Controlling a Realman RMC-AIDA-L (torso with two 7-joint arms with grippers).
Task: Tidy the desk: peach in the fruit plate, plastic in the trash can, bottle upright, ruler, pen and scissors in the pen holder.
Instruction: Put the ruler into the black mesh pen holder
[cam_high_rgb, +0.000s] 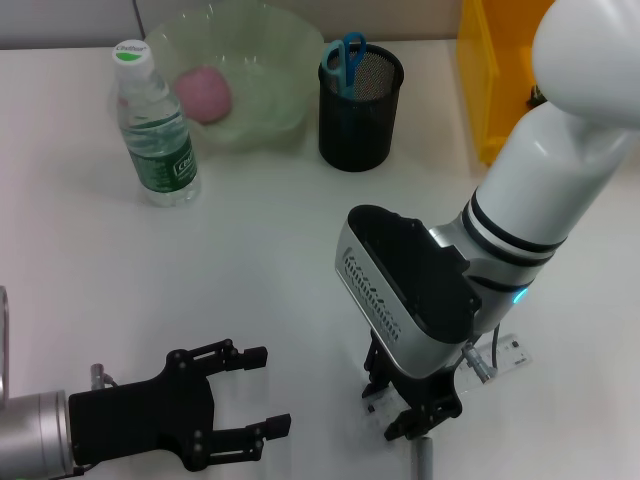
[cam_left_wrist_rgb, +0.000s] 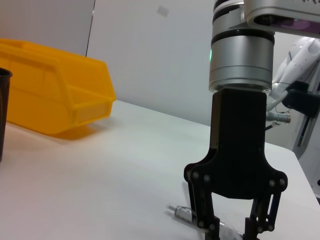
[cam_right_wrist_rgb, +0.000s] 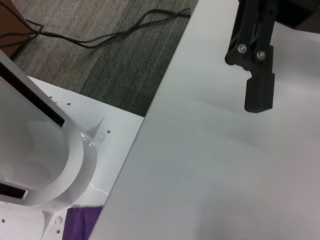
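My right gripper (cam_high_rgb: 400, 405) reaches down to the table at the front centre, open, its fingers (cam_left_wrist_rgb: 207, 225) standing either side of a clear ruler that lies flat. A grey pen's barrel (cam_high_rgb: 424, 458) pokes out below the gripper, and the ruler (cam_high_rgb: 508, 356) sticks out just right of it. At the front left my left gripper (cam_high_rgb: 268, 390) hovers open and holds nothing. At the back, the bottle (cam_high_rgb: 155, 130) stands upright, the pink peach (cam_high_rgb: 204, 94) lies in the pale green fruit plate (cam_high_rgb: 280, 50), and blue-handled scissors (cam_high_rgb: 345, 60) stick out of the black mesh pen holder (cam_high_rgb: 360, 120). The bottle and the yellow bin are plastic.
A yellow bin (cam_high_rgb: 488, 80) stands at the back right, also seen as the yellow bin (cam_left_wrist_rgb: 55, 100) from the left wrist. The right wrist view shows a left gripper's finger (cam_right_wrist_rgb: 259, 90), the table edge, cables on the floor and the robot's white base (cam_right_wrist_rgb: 45, 165).
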